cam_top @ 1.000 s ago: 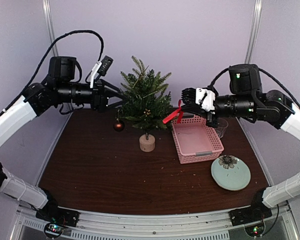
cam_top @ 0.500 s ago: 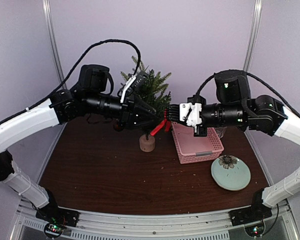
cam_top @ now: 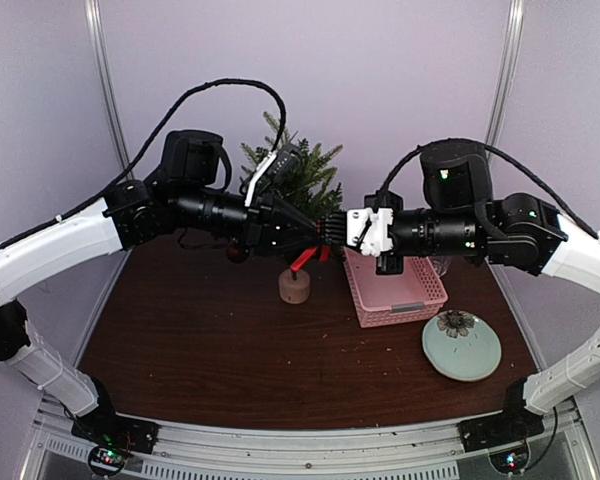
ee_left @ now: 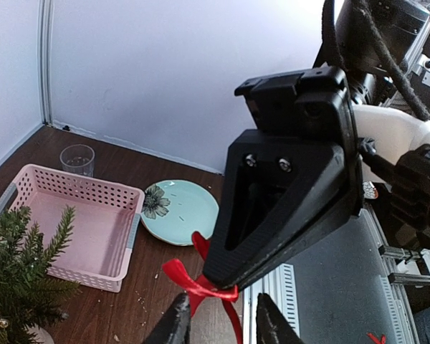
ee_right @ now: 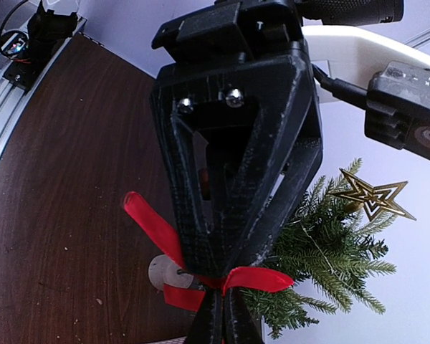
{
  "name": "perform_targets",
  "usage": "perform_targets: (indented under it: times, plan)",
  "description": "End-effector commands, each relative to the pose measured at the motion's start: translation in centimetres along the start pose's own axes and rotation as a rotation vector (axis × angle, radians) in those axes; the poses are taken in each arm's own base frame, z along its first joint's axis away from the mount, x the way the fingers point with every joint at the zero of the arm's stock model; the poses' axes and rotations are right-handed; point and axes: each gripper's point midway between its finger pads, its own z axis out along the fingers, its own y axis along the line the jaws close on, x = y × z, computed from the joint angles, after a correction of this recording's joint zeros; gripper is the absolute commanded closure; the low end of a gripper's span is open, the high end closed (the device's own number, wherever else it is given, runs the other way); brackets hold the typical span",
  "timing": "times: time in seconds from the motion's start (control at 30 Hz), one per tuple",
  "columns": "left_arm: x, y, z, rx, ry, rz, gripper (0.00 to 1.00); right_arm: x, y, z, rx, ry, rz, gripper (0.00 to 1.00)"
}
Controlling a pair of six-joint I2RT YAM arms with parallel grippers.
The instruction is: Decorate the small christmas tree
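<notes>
Though a gold star (ee_right: 373, 197) and a dark bauble (cam_top: 237, 253) already sit on the small christmas tree (cam_top: 315, 170) standing on the table behind both arms, the red ribbon bow (ee_right: 261, 278) is not yet hung, pinched in the right gripper (ee_right: 218, 322), with the left gripper (ee_left: 221, 324) parted around it.

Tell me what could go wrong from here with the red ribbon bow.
1. The red satin ribbon bow seems pinched only by the right gripper. The left gripper looks open around it, so an early release may drop it.
2. Both grippers' tips meet at one knot and may collide.
3. The small green fir tree stands close behind, and a swing could topple it.
</notes>
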Motion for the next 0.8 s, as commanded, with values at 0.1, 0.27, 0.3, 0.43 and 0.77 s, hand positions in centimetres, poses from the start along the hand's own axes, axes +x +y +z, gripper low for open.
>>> perform_targets:
  times: [0.1,0.27,0.3,0.43,0.77]
  plan:
    - [-0.6,-0.2,0.1,0.017,-0.017,0.036,0.78,-1.1,-1.6,0.0,0.058,-0.022,-0.013,1.00]
    - [-0.8,-0.1,0.0,0.008,-0.022,0.052,1.00,-1.0,-1.7,0.1,0.061,-0.019,-0.007,0.99]
    - [-0.9,-0.1,-0.1,0.003,-0.028,0.056,1.00,-1.0,-1.7,0.2,0.065,-0.020,0.000,0.98]
    - [-1.6,0.4,-0.7,-0.051,-0.072,0.082,1.00,-0.7,-2.0,-0.2,0.096,-0.012,0.072,0.66]
    - [-5.5,3.9,-3.3,-0.335,-0.296,0.181,1.00,1.3,-6.0,-3.4,0.332,-0.023,0.777,0.64]
